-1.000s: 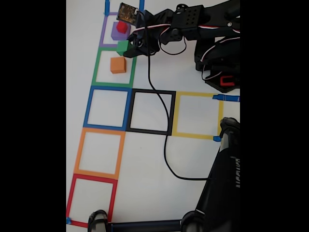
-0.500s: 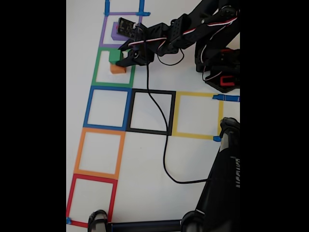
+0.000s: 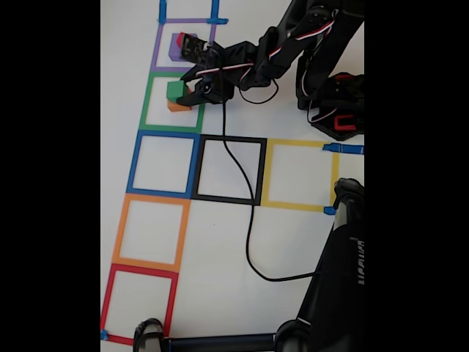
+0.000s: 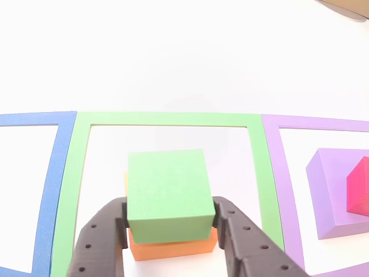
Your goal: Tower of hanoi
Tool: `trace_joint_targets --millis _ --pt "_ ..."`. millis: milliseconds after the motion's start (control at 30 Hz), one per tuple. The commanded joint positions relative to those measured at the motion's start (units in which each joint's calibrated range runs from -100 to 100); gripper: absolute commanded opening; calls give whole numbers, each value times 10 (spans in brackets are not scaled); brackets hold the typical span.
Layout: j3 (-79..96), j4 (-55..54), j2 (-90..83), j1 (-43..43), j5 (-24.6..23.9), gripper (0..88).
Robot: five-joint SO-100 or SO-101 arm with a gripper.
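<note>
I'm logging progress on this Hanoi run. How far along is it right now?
Done: the small red cube sits on the large purple cube inside the purple tape square. In hand: the claw is shut on the green cube, which sits on or just above the orange cube in the green tape square. Left: letting go, then gathering all four into one stack.

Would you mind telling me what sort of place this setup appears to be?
Probably a hobby or lab robot workbench: a white tabletop marked with taped coloured squares, a small black arm's gripper, and a camera stand.
</note>
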Motion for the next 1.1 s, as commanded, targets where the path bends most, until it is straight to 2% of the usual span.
trace_joint_targets --millis 0,367,767,900,1000,1067 --pt "-4 -25 9 0 4 46" --pt "-10 -62 46 -4 4 82" --pt "-13 -74 56 2 4 202" --pt "-14 -75 40 6 4 210" --pt "-14 -47 -9 9 4 207" --pt "-15 20 -76 9 4 206"
